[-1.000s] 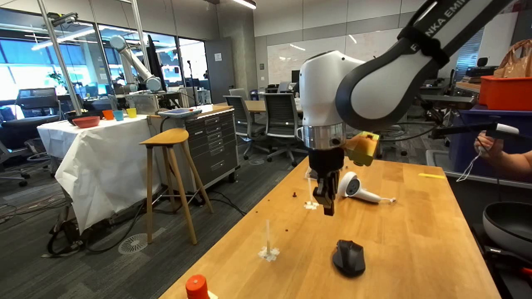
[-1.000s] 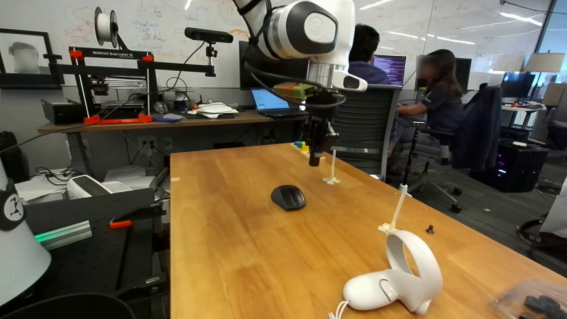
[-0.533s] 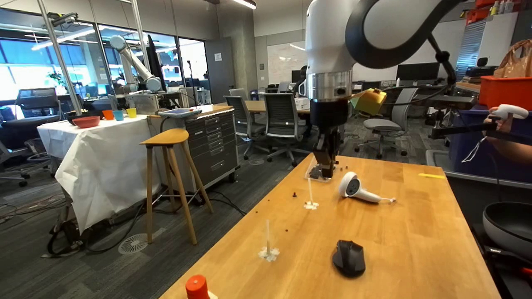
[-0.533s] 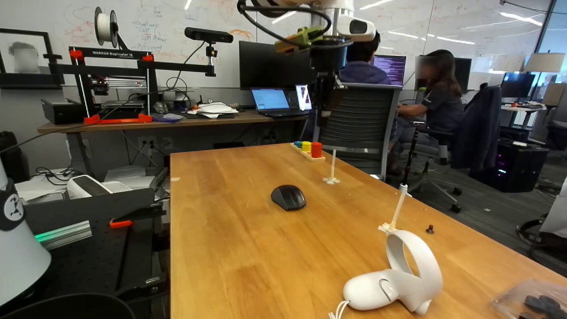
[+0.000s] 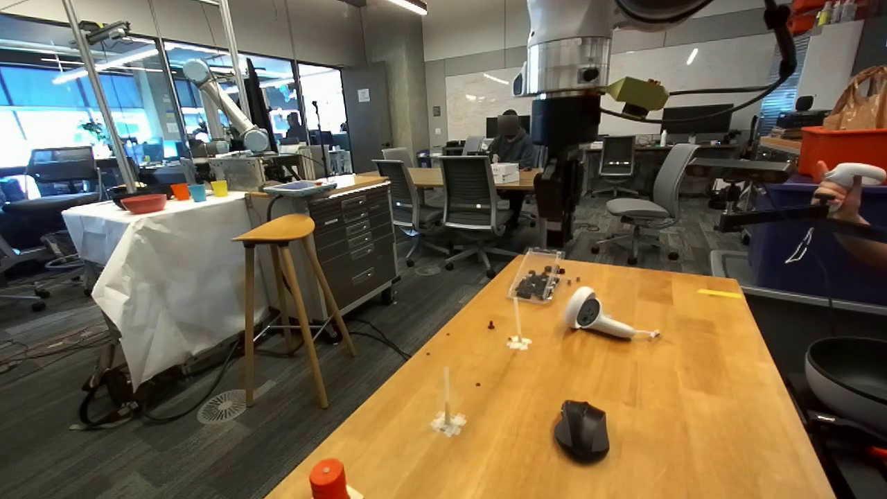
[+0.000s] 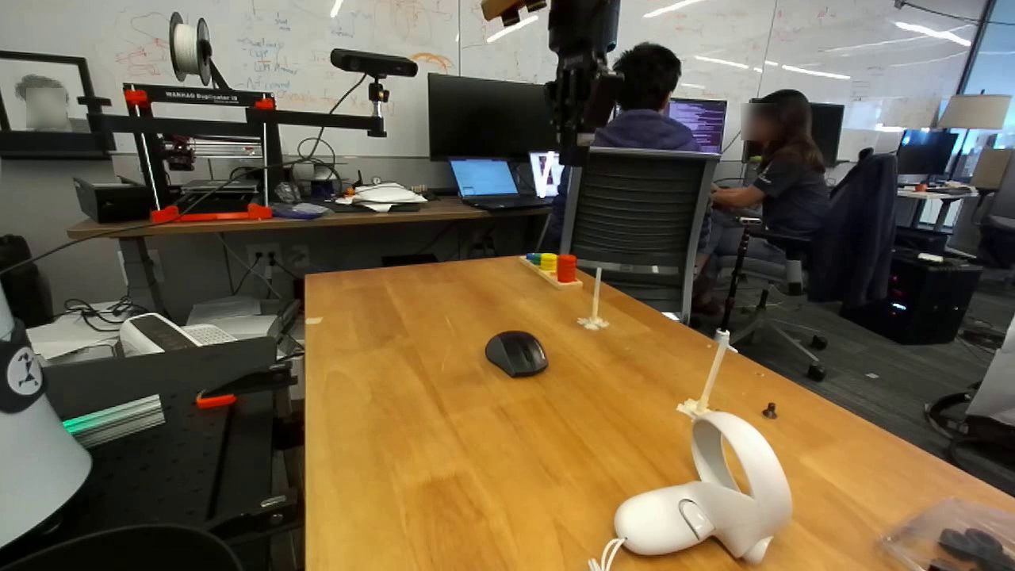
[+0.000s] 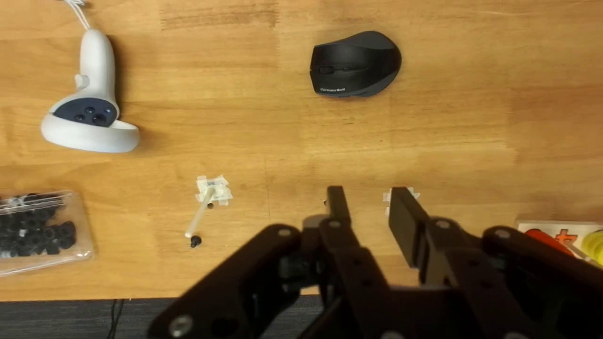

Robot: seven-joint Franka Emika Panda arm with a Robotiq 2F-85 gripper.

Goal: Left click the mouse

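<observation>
The black mouse [image 5: 582,431] sits on the wooden table; it also shows in an exterior view [image 6: 517,354]. In the wrist view the mouse [image 7: 355,64] lies near the top, with its buttons and wheel pointing left. My gripper [image 7: 369,200] is open and empty, with a gap between its two fingers and bare table seen through it. In both exterior views the gripper [image 5: 556,235] hangs pointing down, high above the table and well apart from the mouse. It shows at the top in an exterior view [image 6: 574,151].
A white controller [image 6: 698,507] and a clear tray of small dark parts [image 5: 537,284] lie on the table. Thin upright pegs [image 5: 447,398] are taped to it, one [image 5: 517,322] near the tray. A colored ring toy [image 6: 555,270] stands at an edge.
My gripper has risen steadily over the last second, from low over the table to high above it. The mouse and the other table objects have not moved.
</observation>
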